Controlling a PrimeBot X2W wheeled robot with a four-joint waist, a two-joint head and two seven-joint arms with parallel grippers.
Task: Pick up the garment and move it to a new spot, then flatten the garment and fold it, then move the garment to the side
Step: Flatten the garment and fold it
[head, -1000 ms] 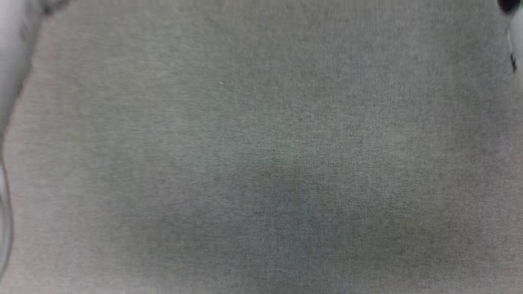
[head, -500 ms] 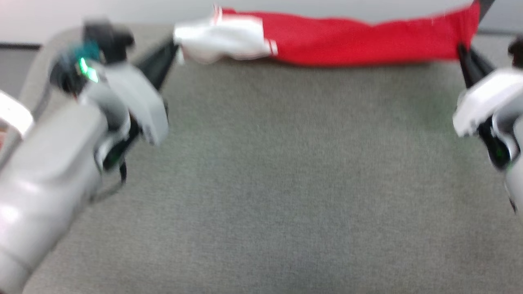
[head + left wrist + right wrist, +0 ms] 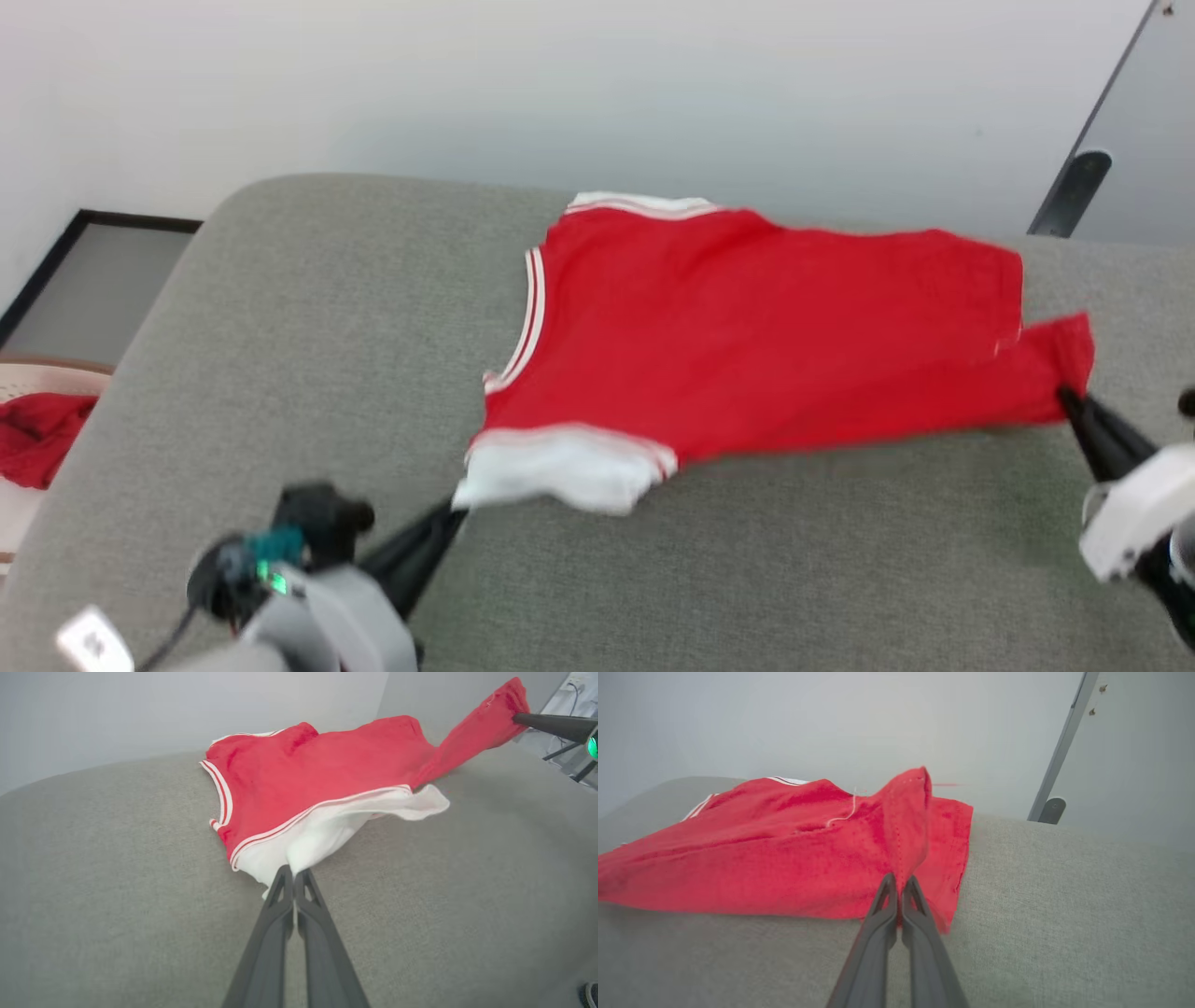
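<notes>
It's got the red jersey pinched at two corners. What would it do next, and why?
Probably ease both apart and down to lay it flat. The left gripper is shut on the white sleeve, the right gripper on a red corner; both ends are lifted while the garment lies rumpled on the grey cushion.

one garment, one plain red cloth, one grey surface, one left gripper, one right gripper.
</notes>
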